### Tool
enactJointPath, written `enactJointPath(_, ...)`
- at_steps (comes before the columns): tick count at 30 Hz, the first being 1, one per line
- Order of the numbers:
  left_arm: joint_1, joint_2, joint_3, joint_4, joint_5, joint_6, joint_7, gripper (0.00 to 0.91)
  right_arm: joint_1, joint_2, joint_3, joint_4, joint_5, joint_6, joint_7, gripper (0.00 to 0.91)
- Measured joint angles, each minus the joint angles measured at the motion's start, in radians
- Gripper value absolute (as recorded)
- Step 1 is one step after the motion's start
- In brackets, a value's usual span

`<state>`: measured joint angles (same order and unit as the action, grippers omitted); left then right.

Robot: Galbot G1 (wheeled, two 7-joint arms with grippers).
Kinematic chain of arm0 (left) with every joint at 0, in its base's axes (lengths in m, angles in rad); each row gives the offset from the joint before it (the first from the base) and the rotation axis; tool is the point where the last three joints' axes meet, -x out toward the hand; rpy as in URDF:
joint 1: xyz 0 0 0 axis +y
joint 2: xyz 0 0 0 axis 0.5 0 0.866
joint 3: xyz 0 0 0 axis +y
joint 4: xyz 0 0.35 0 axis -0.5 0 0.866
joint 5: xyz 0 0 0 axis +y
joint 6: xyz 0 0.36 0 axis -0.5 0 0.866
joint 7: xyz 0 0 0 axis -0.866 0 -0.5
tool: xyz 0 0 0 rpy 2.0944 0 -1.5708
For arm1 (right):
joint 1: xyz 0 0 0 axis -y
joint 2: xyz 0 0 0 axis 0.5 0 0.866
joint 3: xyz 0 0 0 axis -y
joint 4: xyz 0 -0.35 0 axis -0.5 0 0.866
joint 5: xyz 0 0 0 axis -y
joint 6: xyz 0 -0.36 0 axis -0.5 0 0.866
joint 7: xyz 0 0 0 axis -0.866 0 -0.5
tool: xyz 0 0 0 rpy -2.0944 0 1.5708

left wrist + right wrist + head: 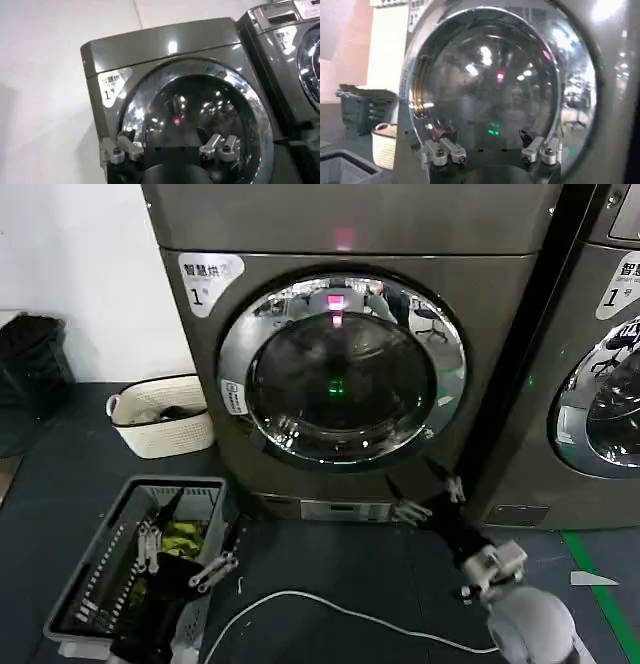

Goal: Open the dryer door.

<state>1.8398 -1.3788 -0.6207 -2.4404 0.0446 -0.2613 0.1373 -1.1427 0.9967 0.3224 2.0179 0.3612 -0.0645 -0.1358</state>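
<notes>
Front-loading dryer point(350, 244) in brushed grey metal, upright against a white wall point(70, 274); dryer door point(342, 369) shut flush in the machine front, a large round porthole with a wide mirror-chrome ring around dark domed glass, a pink and a green light glinting in it; white label with the figure 1 point(208, 281) above and left of the door.

Second machine point(600, 384) just right of the dryer, cut off at the edge, one chrome-ringed door partly seen.

Two baskets on the dark floor: one cream, oval, with a woven look point(160, 416), low and left of the dryer door; one grey slatted plastic crate point(140, 569), rectangular, further forward, with yellow-green cloth inside. One white cable point(330, 612) snaking over the floor below the door.

Right gripper point(430, 496) stretched forward and up on a dark arm, just under the door's lower right rim, two metal fingers point(442, 151) spread apart, nothing between them.

Left gripper point(185, 556) held low over the grey crate, well apart from the door, fingers point(118, 150) likewise spread wide and holding nothing.
</notes>
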Motion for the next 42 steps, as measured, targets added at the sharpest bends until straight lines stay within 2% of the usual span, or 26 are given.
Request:
enactJointPath(13, 0.006, -0.016, 0.0, 0.005, 0.018, -0.01, 0.023, 0.907, 0.293, 0.002, -0.197, -0.156, 0.058, -0.001, -0.021, 0.907)
enactJointPath(26, 0.017, -0.037, -0.003, 0.003, 0.041, -0.023, 0.032, 0.907, 0.497, 0.086, -0.364, -0.297, 0.061, -0.009, -0.02, 0.907)
enactJointPath(42, 0.025, -0.057, 0.0, 0.007, 0.055, -0.033, 0.036, 0.907, 0.662, 0.198, -0.492, -0.448, 0.058, -0.005, -0.022, 0.907)
